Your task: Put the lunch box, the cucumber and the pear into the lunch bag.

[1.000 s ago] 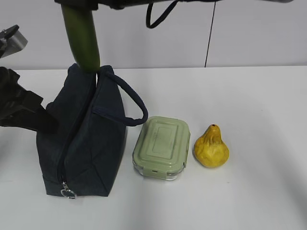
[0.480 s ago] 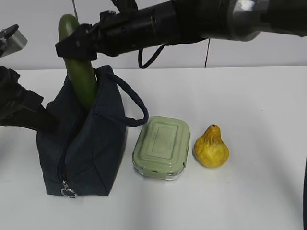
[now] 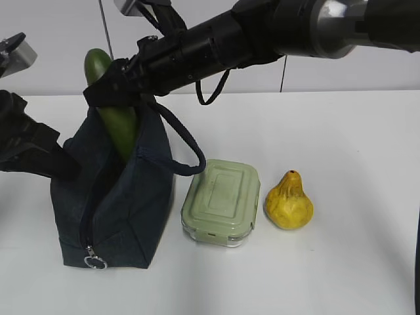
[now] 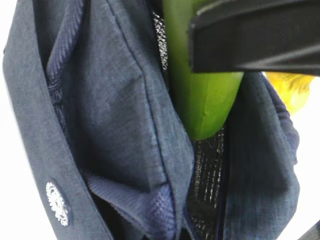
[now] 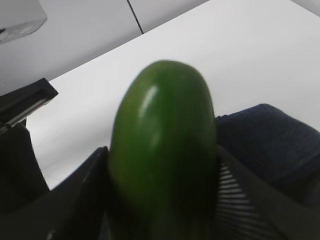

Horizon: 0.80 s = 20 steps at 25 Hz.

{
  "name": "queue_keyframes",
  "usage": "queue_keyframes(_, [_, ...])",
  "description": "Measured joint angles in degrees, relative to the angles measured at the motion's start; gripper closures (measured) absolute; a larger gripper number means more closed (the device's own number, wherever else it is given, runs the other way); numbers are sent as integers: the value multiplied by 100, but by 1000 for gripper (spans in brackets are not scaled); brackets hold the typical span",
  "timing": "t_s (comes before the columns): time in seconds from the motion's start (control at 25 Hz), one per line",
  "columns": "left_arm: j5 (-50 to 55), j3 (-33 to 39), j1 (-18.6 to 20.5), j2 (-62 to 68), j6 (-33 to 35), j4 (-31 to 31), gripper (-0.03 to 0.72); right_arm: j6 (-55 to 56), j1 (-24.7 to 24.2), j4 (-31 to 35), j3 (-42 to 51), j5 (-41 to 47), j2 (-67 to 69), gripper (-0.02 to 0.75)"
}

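Our right hand (image 3: 113, 88) is clamped on the cucumber (image 3: 117, 118), its long axis near vertical, lower end directly below inside the lunch bag (image 3: 125, 216) mouth; our left hand (image 3: 46, 161) grips the bag wall.

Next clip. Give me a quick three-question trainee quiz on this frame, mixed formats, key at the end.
1. True or false: the cucumber lies flat on the table.
2. Which things stand outside the lunch bag? A) lunch box and pear B) pear only C) none
3. Fill in: the right gripper is shut on the ____.

Key: 1 false, it stands upright, lower end in the bag's opening. 2 A. 3 cucumber.
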Motion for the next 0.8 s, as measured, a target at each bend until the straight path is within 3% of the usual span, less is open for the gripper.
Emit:
queue_keyframes(0.44, [-7,0,0,0,0,0,687,0,0,-59,0,5,0,270])
queue_keyframes(0.8, [-7,0,0,0,0,0,687,94,-120,-146,-119,39,-110,163])
